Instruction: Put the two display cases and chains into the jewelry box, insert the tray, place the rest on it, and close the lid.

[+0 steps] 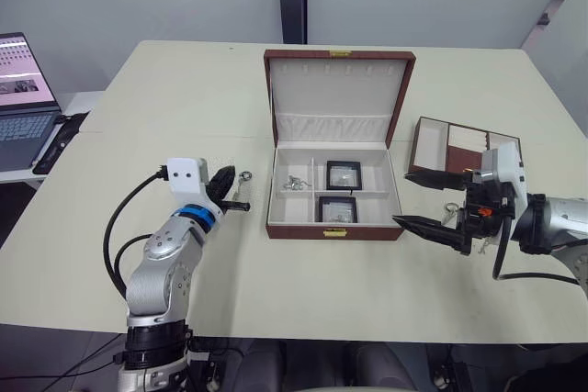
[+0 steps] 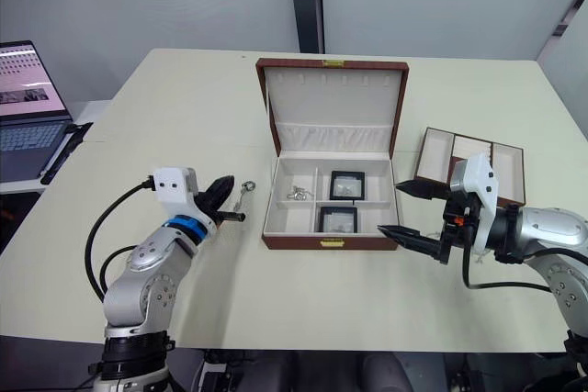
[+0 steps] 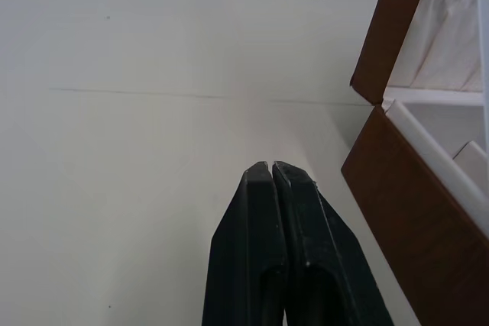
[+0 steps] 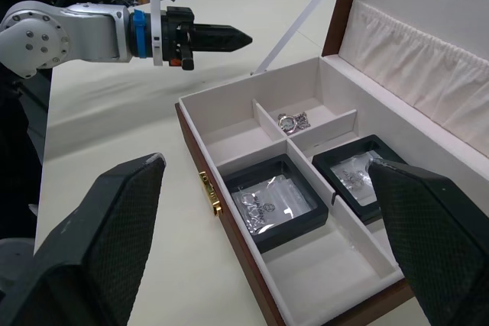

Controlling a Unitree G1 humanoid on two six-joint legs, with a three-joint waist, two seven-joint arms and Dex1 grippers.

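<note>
Two display cases (image 1: 344,174) in jewelry box (image 1: 334,228); left end effector (image 3: 273,169) closed, right end effector (image 1: 410,197) open.

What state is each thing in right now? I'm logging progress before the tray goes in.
jewelry box: open, no insert in it yet.
lid: raised upright.
display cases: both lying flat in the box's compartments.
chains: in the box's rear left compartment.
tray: on the table right of the box.
ringed piece: loose on the table by the left gripper.
left gripper: shut, empty.
right gripper: open wide, empty.
laptop: open, screen lit.
</note>
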